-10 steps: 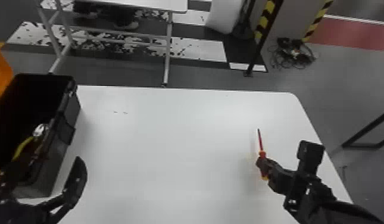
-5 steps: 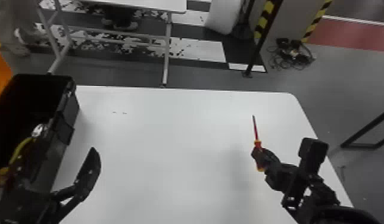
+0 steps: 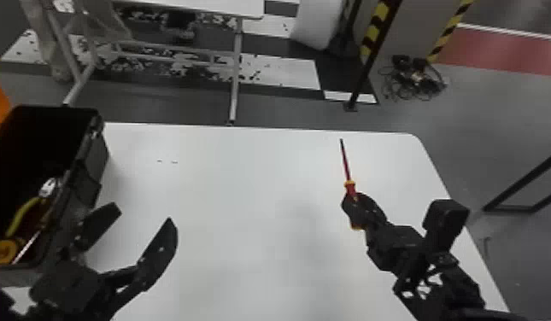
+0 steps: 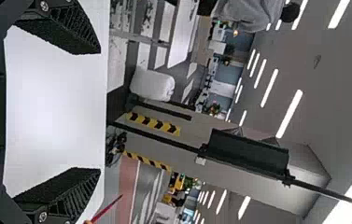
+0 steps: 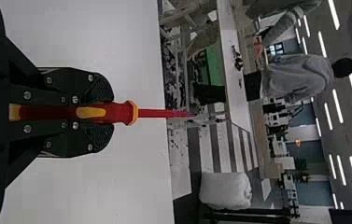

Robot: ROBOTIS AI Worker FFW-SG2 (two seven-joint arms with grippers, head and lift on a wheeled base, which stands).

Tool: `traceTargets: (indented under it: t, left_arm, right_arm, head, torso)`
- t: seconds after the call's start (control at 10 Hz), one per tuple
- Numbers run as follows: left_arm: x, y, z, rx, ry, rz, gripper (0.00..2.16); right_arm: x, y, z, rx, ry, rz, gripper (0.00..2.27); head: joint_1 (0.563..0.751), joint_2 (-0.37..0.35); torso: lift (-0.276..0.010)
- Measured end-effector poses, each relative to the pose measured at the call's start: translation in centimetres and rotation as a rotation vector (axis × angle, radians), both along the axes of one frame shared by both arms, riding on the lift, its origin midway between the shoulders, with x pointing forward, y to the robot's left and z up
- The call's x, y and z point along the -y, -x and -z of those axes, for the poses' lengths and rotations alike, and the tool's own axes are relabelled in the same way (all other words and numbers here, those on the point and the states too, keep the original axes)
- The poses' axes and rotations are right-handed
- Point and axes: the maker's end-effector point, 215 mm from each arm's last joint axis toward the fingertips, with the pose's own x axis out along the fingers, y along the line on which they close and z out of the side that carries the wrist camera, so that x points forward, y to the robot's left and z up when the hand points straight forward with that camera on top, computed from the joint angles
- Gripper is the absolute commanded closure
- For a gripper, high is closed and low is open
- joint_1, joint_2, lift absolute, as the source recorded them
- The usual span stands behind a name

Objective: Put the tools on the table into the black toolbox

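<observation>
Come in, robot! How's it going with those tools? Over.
Right pincer shut on screwdriver. Left pincer open, empty, beside black toolbox; might be in the way. Other tools inside toolbox.

Red-yellow screwdriver held, shaft pointing forward; black toolbox open, yellow-handled item inside.

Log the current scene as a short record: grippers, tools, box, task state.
right_gripper: shut on screwdriver handle
screwdriver: red and yellow, shaft pointing toward the table's far side
left_gripper: open, nothing between its fingers, near the toolbox
toolbox: black, open, at the table's left
toolbox_contents: yellow-handled tool, round yellow item; exact types unclear
table: white
task_state: screwdriver not yet in toolbox
</observation>
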Motion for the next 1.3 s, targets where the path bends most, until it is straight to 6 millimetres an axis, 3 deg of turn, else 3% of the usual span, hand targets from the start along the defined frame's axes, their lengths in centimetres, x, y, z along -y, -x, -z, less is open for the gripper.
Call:
traceTargets:
  t: [0.7, 1.0, 1.3]
  left_arm:
    - [7.9, 0.7, 1.5, -0.295, 0.126, 0.243, 0.12]
    - [9.7, 0.8, 1.1, -0.381, 0.156, 0.316, 0.12]
    - [10.0, -0.8, -0.3, -0.372, 0.134, 0.328, 0.12]
  right_arm:
    - [-8.5, 1.7, -4.5, 0.146, 0.012, -0.205, 2.25]
    - [-12.4, 3.5, -6.0, 0.211, 0.019, -0.301, 2.25]
    - [-15.6, 5.1, -5.7, 0.21, 0.022, -0.372, 2.25]
  head:
    - [0.695, -0.173]
    - [0.695, -0.142]
    - [0.695, -0.098]
  torso:
    - [-0.075]
    - [-0.075]
    - [-0.075]
